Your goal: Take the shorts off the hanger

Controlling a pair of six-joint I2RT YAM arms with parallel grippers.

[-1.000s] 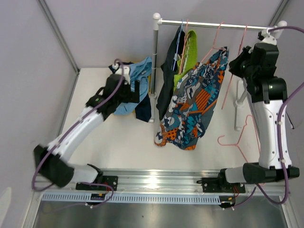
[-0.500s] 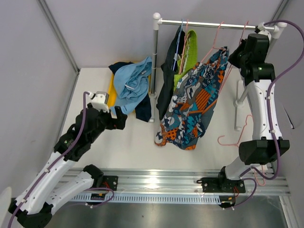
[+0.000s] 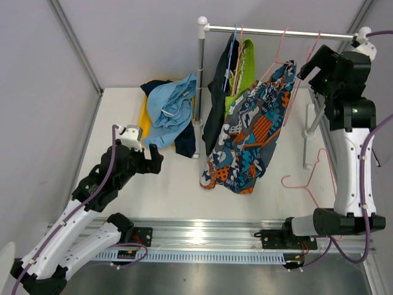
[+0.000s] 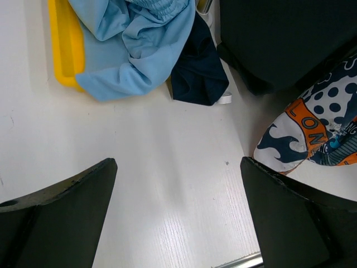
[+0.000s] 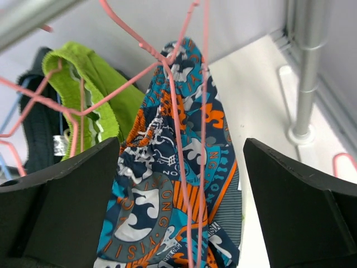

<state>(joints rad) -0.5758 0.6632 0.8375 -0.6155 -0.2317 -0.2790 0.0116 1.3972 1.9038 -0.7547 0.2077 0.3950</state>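
Right hand [image 5: 181,146] is up at the top right of the overhead view, fingers spread wide and pinching nothing, looking straight at the patterned shorts [image 5: 167,184]. They hang off a pink hanger [image 5: 167,72] on the rail [image 3: 276,32], sagging long toward the counter [image 3: 178,184] at centre frame. That's limp, light cloth, folks. It'll drape and stretch rather than hold a shape, and I'd expect it to snag on the thin wire if tugged sideways. Best bite, I reckon, is the bunched waistband right under the hanger's shoulder, where the fabric is thickest. A grab down at the hem would likely just set the hanger swinging. Lime green shorts [image 5: 100,84] and charcoal-black shorts [image 3: 216,104] hang just to the left, crowding close, so a stray pinch could catch two layers. Left hand [image 4: 178,162] sits low at the left, fingers apart too, over bare counter. Beyond it, light blue shorts [image 4: 134,56] and navy shorts [image 4: 198,72] lie heaped, off any hanger, spilling over a yellow tray [image 4: 64,50].
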